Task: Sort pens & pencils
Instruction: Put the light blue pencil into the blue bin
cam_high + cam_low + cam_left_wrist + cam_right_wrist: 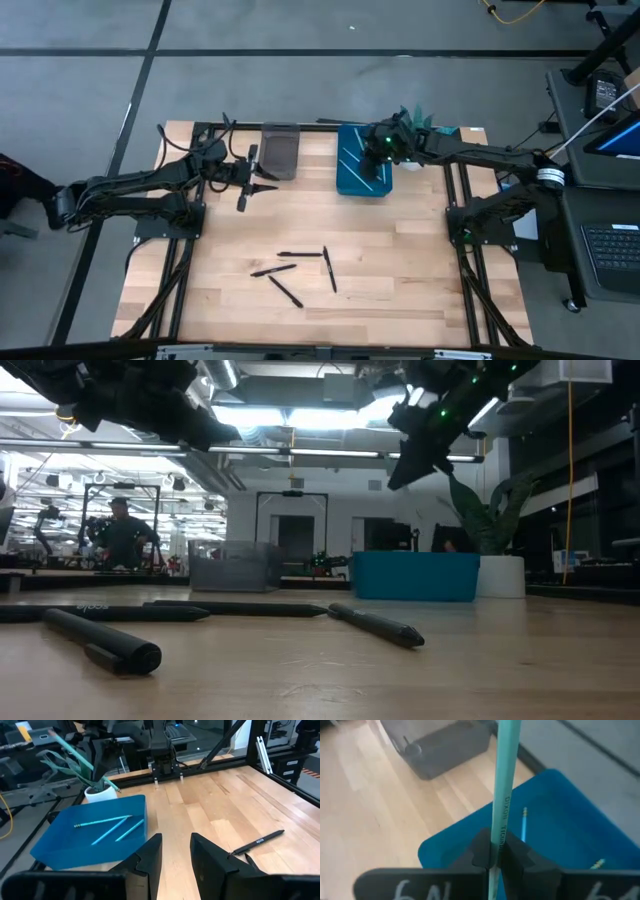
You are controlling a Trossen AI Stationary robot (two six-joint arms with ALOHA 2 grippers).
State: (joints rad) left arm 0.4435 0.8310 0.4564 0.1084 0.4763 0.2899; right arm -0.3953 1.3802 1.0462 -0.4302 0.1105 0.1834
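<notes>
My right gripper (495, 854) hangs over the blue tray (352, 178) at the table's far side, shut on a pale teal pencil (503, 780). Three more teal pencils (107, 826) lie flat in the tray. Several black pens (300, 254) lie on the wood near the table's middle. My left gripper (176, 852) stands open with nothing between its fingers, above the table beside the grey bin (280, 150). My right gripper pinches the teal pencil's shaft (498, 831) between its two fingers. The fingers slant down from the table's right side. The pencil runs on past the fingertips, tilted, lifted clear above the blue tray.
A potted plant (97, 790) stands right of the blue tray, near the table's far edge. The grey bin sits left of the tray. Black frame rails (455, 250) run along the table's sides. Bare wood lies between the pens and the containers.
</notes>
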